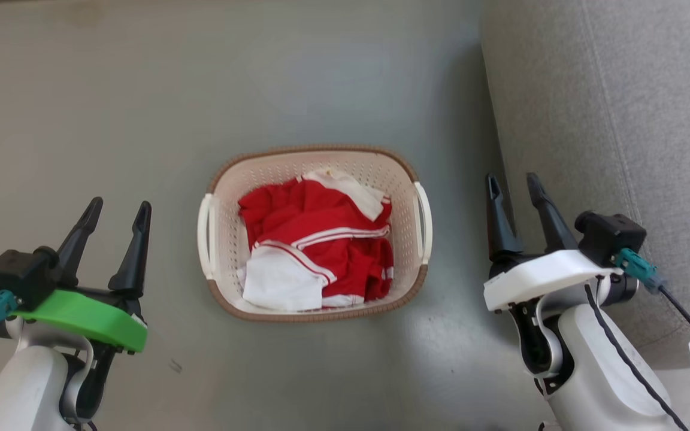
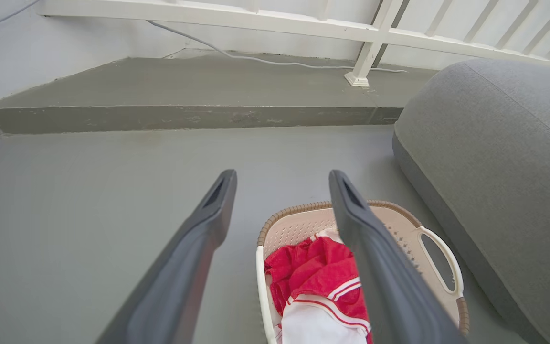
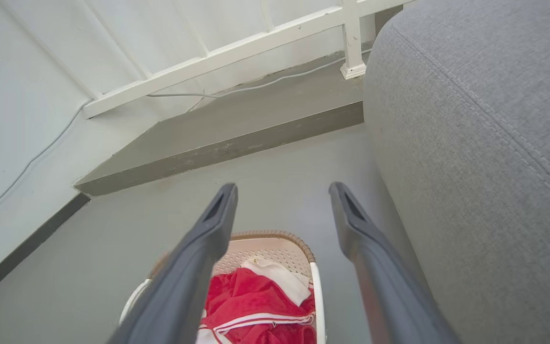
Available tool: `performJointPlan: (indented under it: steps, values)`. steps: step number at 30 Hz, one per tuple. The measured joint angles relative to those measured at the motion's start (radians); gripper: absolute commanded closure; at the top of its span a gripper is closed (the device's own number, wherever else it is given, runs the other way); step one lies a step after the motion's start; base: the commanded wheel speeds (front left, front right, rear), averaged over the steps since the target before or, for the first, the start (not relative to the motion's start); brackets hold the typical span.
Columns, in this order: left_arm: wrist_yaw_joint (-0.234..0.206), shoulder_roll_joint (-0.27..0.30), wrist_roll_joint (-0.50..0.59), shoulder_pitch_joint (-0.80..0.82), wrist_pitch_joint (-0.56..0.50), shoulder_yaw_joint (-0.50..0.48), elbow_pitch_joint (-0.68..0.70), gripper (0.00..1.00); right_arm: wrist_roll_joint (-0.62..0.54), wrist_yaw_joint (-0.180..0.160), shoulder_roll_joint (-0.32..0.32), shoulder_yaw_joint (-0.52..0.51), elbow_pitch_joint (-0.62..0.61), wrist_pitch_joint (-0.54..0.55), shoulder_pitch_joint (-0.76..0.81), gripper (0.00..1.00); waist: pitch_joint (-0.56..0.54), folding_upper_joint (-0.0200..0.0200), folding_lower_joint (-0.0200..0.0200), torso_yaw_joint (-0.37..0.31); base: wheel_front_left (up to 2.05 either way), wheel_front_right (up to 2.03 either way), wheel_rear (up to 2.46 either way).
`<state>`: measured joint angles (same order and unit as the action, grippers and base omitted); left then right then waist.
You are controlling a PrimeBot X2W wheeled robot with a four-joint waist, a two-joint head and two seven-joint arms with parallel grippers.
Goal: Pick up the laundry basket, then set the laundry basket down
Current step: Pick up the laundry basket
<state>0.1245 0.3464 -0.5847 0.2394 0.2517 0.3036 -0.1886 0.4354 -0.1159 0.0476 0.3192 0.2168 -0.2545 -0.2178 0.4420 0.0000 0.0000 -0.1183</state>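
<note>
Floor (image 1: 81, 120): grey, smooth, matte. Standing on it: one basket (image 1: 273, 167), upright, near the middle, and one grey sofa (image 1: 620, 120) near the basket's right side, not touching it. At the far edge a low step (image 2: 184, 117) rises, bearing a white post (image 2: 358, 79) and a pale cable (image 2: 275, 60).

Grey floor (image 1: 141, 90) runs beside what seems a sofa (image 1: 620, 120).

Bare floor (image 1: 81, 120) left of laundry basket (image 1: 321, 163); grey sofa (image 1: 620, 120) near its right.
</note>
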Motion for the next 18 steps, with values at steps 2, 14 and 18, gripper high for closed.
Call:
performJointPlan:
  steps: [2,14,18]
  values:
    - [0.0,0.01,-0.021,0.016,0.0,0.02,-0.027,0.0,0.008,0.0,0.001,0.008,0.02,0.0,-0.014,0.0,0.025,0.0,0.0,-0.005,0.0,0.0,0.0]
    - [0.0,0.088,-0.087,0.169,-0.006,0.104,-0.129,0.0,0.086,-0.009,0.002,0.069,0.12,0.0,-0.138,0.0,0.18,0.0,0.0001,-0.027,0.0,0.0,0.0]
    - [0.0,0.104,-0.109,0.221,-0.014,0.133,-0.151,0.0,0.106,-0.009,0.002,0.087,0.149,0.0,-0.188,0.0,0.234,0.0,0.0001,-0.03,0.0,0.0,0.0]
